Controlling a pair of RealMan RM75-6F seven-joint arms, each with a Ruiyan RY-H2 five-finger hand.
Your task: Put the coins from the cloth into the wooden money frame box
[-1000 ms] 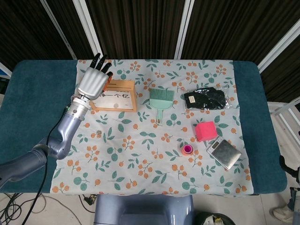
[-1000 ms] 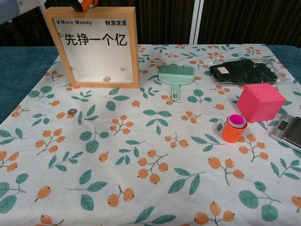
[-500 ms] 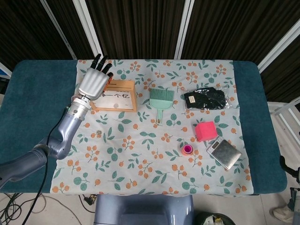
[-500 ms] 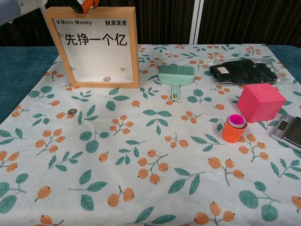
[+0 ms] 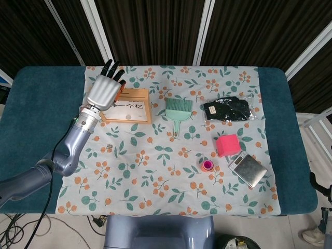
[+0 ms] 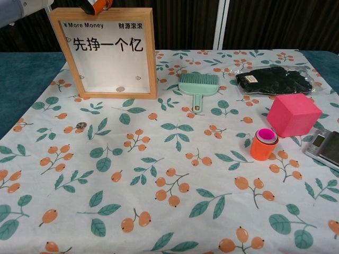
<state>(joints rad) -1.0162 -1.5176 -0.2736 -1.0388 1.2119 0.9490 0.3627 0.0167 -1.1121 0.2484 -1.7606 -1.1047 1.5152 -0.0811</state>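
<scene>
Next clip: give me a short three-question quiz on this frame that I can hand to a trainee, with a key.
1. True or false: a coin already lies at the bottom inside the wooden money frame box.
2. Which thing stands nearest the pink cube? A) green brush B) orange cup stack C) black gloves in a bag
3. Fill in: the left hand hovers over the top ____ corner of the box, as the head view shows it.

Key: 1 true; 2 B; 3 left. One more coin lies on the cloth in front of the box. The right hand shows only partly, at the right edge of the head view.
</scene>
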